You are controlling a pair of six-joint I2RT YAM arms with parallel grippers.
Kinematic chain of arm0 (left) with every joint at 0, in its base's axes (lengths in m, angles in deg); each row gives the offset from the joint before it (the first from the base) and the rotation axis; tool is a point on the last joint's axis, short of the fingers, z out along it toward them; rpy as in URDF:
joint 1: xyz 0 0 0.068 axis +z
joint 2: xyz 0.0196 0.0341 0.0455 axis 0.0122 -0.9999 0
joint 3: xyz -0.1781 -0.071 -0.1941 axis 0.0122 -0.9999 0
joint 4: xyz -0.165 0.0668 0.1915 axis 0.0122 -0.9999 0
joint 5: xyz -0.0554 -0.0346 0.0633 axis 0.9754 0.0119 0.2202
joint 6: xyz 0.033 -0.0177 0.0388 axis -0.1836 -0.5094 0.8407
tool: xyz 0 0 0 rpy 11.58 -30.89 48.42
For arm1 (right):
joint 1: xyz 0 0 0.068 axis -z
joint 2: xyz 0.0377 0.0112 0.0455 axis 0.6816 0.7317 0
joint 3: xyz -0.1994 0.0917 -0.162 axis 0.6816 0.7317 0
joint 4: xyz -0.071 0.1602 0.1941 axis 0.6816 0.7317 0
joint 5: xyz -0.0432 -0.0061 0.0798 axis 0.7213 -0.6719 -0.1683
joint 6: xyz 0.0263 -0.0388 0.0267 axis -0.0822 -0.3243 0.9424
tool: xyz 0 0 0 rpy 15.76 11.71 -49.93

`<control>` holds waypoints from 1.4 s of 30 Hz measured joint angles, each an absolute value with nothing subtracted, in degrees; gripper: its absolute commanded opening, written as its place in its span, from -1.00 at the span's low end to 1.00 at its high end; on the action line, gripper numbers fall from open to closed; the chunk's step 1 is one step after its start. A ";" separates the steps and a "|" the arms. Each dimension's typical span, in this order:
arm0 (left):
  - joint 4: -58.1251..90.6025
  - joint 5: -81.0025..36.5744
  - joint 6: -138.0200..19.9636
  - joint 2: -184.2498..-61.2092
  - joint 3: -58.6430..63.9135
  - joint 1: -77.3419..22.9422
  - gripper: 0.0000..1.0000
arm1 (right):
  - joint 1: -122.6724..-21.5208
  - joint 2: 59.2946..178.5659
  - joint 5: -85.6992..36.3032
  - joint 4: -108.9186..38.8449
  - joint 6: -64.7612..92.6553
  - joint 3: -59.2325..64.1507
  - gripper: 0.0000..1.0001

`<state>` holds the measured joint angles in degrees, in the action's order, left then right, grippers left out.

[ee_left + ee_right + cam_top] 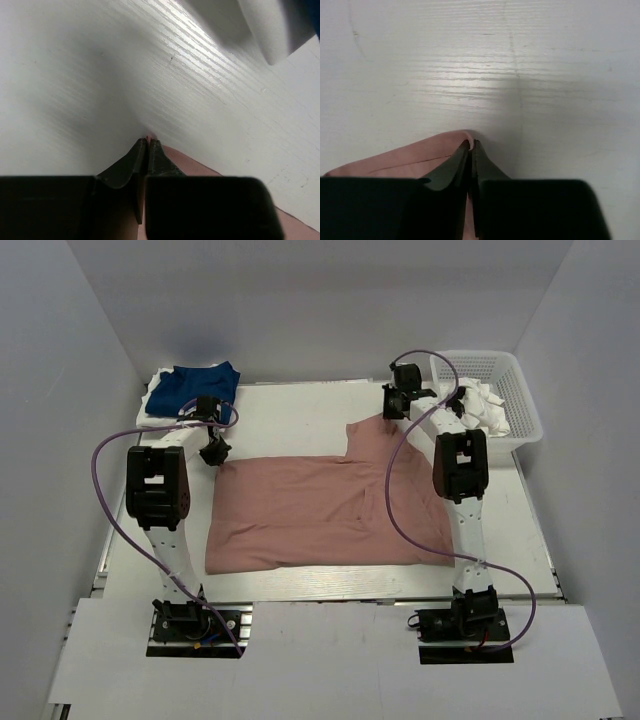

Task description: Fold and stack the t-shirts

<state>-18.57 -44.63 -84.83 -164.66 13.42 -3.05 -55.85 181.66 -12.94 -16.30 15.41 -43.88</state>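
The dusty-pink t-shirt [320, 512] lies spread flat across the middle of the table. My left gripper [214, 452] is shut on its far left corner, which shows as a pink tip [148, 137] between the fingers. My right gripper [392, 406] is shut on the far right corner of the pink t-shirt [395, 159], low over the table. The navy blue t-shirt [195, 387] lies folded at the far left on a white one [157, 400]. More white cloth [484, 405] sits in the basket.
A white plastic basket [520, 400] stands at the far right corner. The folded pile sits at the far left corner. Purple cables loop beside both arms. Grey walls enclose the white table [300, 410].
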 measured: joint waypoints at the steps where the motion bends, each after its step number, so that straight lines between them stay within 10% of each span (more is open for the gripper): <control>1: -18.57 -44.63 -84.75 -164.66 13.42 -3.05 -1.00 | -55.83 181.66 -14.14 -16.34 15.30 -43.81 -1.00; 42: -12.76 -44.04 -87.59 -120.42 -21.61 -3.82 -1.00 | -59.13 91.45 -16.39 -21.02 13.66 30.28 -1.00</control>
<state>-12.76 -44.04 -87.59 -120.42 -21.61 -3.82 -59.13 91.45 -16.39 -21.02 13.66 30.28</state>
